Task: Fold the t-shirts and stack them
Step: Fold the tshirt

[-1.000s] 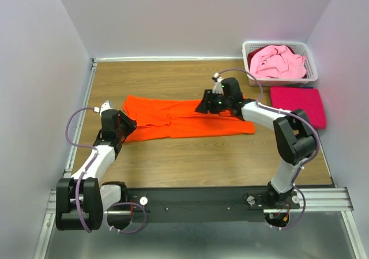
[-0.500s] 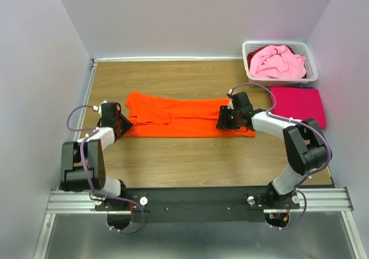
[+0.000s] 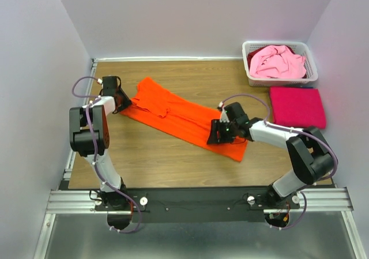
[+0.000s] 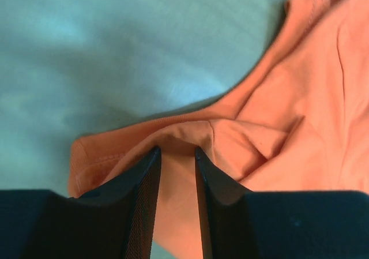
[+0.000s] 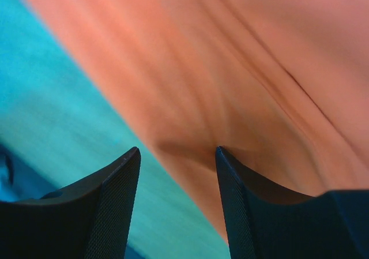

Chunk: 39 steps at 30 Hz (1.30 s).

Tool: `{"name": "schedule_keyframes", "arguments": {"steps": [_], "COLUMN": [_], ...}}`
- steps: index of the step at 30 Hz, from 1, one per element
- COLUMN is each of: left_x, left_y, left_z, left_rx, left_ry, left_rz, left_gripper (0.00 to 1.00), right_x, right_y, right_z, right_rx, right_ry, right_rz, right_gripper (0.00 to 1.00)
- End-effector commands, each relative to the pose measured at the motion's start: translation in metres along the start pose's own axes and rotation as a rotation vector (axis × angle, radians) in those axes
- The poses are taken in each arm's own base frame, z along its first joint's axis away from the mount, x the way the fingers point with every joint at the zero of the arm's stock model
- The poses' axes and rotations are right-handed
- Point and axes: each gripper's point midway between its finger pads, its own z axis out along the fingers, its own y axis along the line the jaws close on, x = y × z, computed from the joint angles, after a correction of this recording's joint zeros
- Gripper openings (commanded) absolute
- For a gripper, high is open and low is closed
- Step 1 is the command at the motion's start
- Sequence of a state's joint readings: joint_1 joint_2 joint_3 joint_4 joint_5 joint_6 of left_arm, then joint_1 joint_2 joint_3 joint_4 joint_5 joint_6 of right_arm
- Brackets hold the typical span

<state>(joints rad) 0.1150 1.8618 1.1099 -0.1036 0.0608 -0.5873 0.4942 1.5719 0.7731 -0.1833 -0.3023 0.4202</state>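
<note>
Left fingers (image 4: 141, 207) clamped, orange t-shirt (image 3: 184, 117) edge between

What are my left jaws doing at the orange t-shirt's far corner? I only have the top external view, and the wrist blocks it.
Observer: In the left wrist view, the left jaws stand nearly shut, pinching a raised fold of the orange t-shirt near its edge.
Operator: And the right jaws?
Observer: In the right wrist view they stand wider apart. The orange cloth's edge crosses the gap, with a dark crease at the tips. They do not grip it.
</note>
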Motion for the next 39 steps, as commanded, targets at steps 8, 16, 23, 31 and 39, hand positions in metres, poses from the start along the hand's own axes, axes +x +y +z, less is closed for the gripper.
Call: {"name": "schedule_keyframes", "arguments": {"steps": [8,16,23,31,39], "left_x": [-0.073,-0.071,-0.002,0.021,0.035], "left_y": [-0.024,-0.079,-0.127,-0.155,-0.156], "left_z": [-0.003,-0.09,-0.091,-0.023,0.04], "left_rx": [-0.031,0.013,0.072,0.05,-0.032], "left_ry": [-0.152,-0.328,-0.253,-0.137,-0.037], "left_rz": [0.132,0.14,0.229,0.313,0.35], "left_gripper": [0.43,0.44,0.36,0.26,0.22], "right_x": [0.041,-0.04,-0.028,-0.01,0.014], "right_y": [0.084,0.063,0.036,0.027,0.025], "right_z": [-0.028,-0.028,-0.018,-0.007,-0.005], "right_rx": [-0.158,0.093,0.189,0.177,0.135], "right_ry": [0.19,-0.029,0.051,0.123,0.191], "right_rz": [-0.063,-0.264,-0.353,-0.382,-0.363], "right_gripper": [0.65,0.64,0.58,0.54,0.54]}}
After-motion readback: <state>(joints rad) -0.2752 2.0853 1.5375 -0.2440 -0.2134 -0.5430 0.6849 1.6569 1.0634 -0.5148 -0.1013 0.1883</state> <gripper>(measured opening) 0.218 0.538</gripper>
